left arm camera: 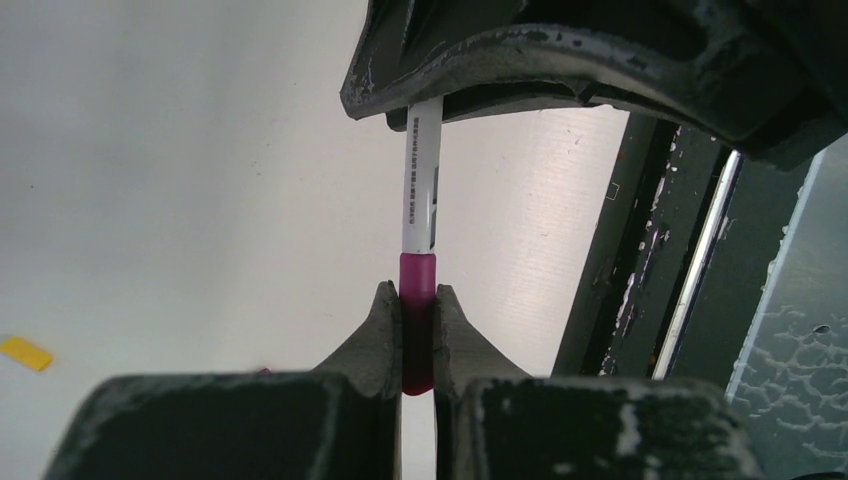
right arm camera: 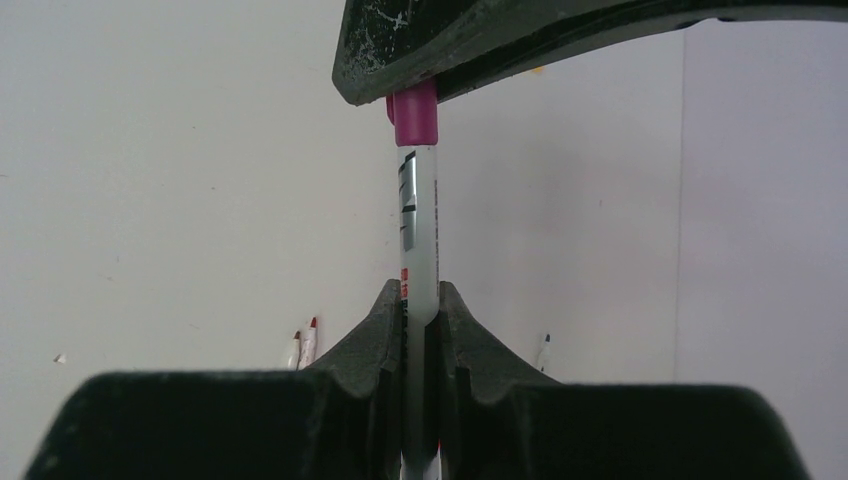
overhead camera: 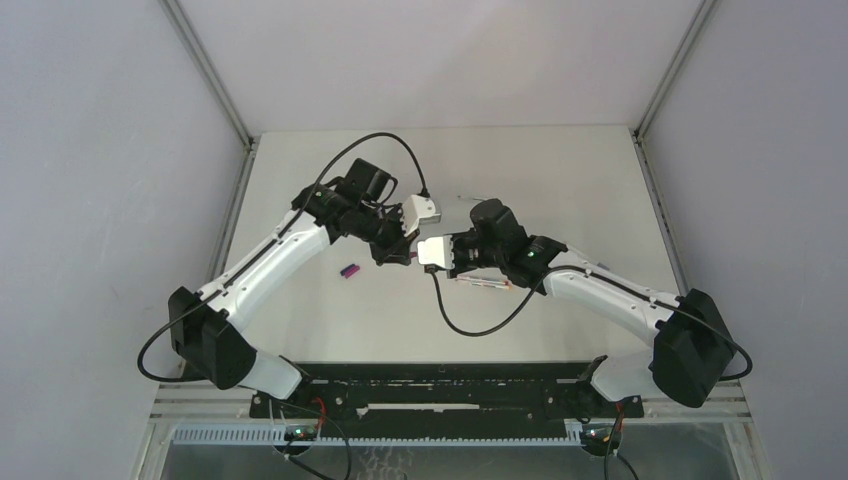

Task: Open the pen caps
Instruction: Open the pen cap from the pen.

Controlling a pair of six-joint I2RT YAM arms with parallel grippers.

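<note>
Magenta cap [left arm camera: 417, 300]: seated on the end of the white barrel [left arm camera: 421, 180]. No gap shows at the joint, so it is judged not yet pulled off. The cap sits directly between the left fingers [left arm camera: 380, 335], which are closed tight on its two sides, and its open end projects just beyond their tips. From there the barrel runs straight ahead, away from the left fingers, into the right fingers [right arm camera: 385, 325]. These are closed on the barrel's far portion, with the printed section clear in front of them.

Long axis of the pen: one line from one set of fingers to the other. The two sets face each other nose to nose and carry the pen clear above the counter [overhead camera: 520, 170].

Judgement: the coming move turns on this alignment. Separation must run along the axis, each set of fingers drawing straight back and the left taking the cap. A sideways pull risks the barrel slipping.

Well apart to the left of the left fingers, a yellow cap [left arm camera: 24, 352] lies loose on the counter. A purple cap [overhead camera: 349, 271] lies near them, on their outer side
</note>
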